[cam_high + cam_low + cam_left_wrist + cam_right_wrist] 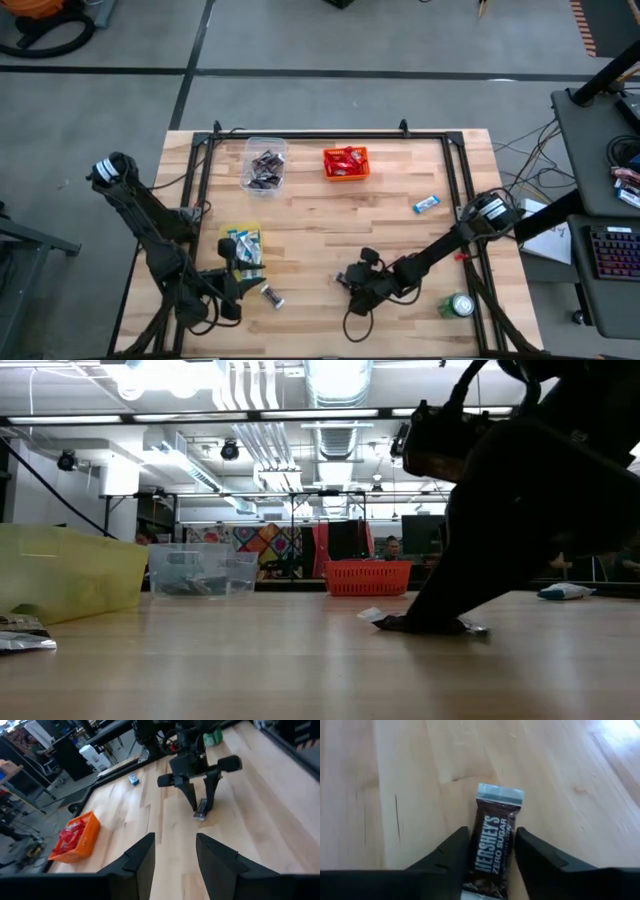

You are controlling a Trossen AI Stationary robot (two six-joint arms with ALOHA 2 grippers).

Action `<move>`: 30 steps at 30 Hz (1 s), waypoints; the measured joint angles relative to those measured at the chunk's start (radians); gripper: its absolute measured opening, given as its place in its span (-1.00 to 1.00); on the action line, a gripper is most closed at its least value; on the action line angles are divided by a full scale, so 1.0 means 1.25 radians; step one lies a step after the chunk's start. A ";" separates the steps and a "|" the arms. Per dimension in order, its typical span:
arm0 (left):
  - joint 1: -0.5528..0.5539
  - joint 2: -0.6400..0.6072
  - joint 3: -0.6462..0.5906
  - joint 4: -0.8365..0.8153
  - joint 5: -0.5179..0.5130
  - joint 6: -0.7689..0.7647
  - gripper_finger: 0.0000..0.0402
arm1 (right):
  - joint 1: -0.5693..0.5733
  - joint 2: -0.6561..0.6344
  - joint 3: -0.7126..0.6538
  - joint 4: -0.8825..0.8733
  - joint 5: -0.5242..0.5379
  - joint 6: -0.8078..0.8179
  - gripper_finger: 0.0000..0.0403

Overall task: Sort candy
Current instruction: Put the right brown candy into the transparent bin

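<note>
My right tool (347, 282) is down on the desk (330, 215), well in front of the orange bin (346, 163) and a little toward the green can (459, 305). Its two fingers (454, 851) stand on either side of a dark brown candy bar (492, 844) that lies flat on the wood. The wrapper fills the gap between the fingers, but I cannot tell whether they are pressing on it or only bracketing it. From my left wrist, the same tool (199, 800) shows with its fingertips planted on the desk around the bar (201, 811).

My left tool (232, 290) waits near the front left of the desk, just in front of the yellow bin (243, 246), with its fingers (141, 860) spread apart and nothing between them. Another dark candy bar (271, 296) lies on the desk just beside it, on the side toward my right tool.

The orange bin holds red candy. The clear bin (264, 166) just to its left holds dark candy, and the yellow bin holds blue-and-white pieces. One blue-and-white candy bar (427, 204) lies loose on the desk to the right of the orange bin, near the desk's right rail.
</note>
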 joint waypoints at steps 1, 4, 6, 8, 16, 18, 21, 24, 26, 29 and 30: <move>0.000 -0.003 -0.013 0.027 0.000 0.001 -0.37 | -0.003 0.005 0.000 0.004 0.000 -0.001 -0.30; 0.001 -0.006 -0.042 0.102 0.000 0.001 -0.37 | -0.013 0.012 0.000 0.024 -0.006 -0.023 -0.52; 0.004 -0.005 -0.057 0.139 0.000 0.002 -0.37 | -0.019 0.007 -0.001 0.043 -0.003 -0.046 -0.66; 0.008 -0.003 -0.067 0.163 0.000 0.001 -0.37 | -0.030 0.000 -0.001 0.060 0.001 -0.069 -0.78; 0.019 -0.001 -0.067 0.190 -0.023 -0.005 -0.37 | -0.077 -0.036 -0.005 0.111 -0.011 -0.150 -0.90; 0.026 -0.001 -0.069 0.223 -0.038 -0.015 -0.37 | -0.090 -0.048 -0.005 0.153 -0.005 -0.187 -0.90; 0.040 -0.001 -0.070 0.251 -0.092 -0.071 -0.37 | -0.108 -0.056 -0.005 0.242 -0.002 -0.256 -0.90; 0.054 0.000 -0.072 0.249 -0.103 -0.118 -0.37 | -0.118 -0.056 -0.005 0.368 -0.002 -0.355 -0.90; 0.062 0.005 -0.075 0.249 -0.103 -0.137 -0.37 | -0.123 -0.058 -0.003 0.436 0.000 -0.410 -0.90; 0.077 0.018 -0.075 0.248 -0.104 -0.174 -0.37 | -0.128 -0.058 -0.004 0.484 0.001 -0.466 -0.89; 0.084 0.023 -0.075 0.248 -0.106 -0.184 -0.37 | -0.129 -0.058 -0.004 0.493 0.000 -0.479 -0.89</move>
